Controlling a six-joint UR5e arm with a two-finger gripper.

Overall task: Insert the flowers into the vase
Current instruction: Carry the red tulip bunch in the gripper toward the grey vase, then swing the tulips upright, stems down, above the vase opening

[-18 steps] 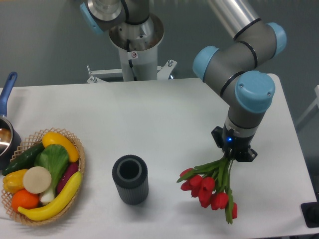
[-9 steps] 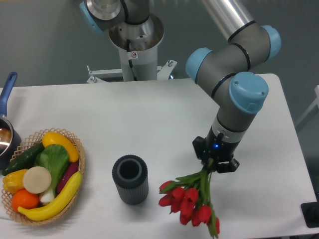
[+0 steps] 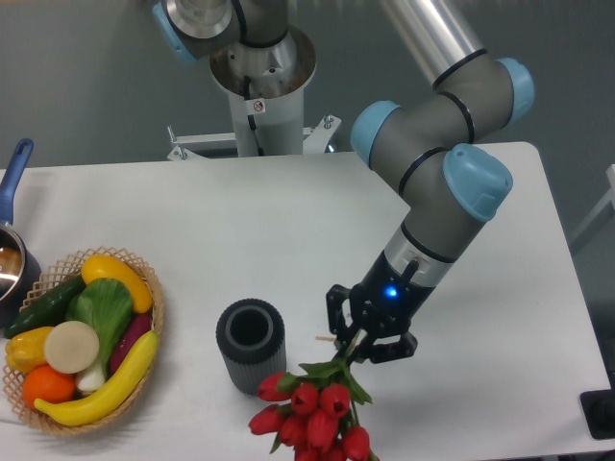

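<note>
The pincer (image 3: 357, 338) was clamped on the green stems of the flowers (image 3: 312, 418), whose red heads hung low over the desk (image 3: 288, 221), just right of the vase (image 3: 251, 345). The carrying step looked underway. Next, the bunch seemingly needed turning stems-down and centring over the vase's open mouth.

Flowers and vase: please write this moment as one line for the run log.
phase: carrying | gripper: shut on flowers, blooms hanging down | vase: upright, empty, left of the flowers | insertion: not yet done
</note>
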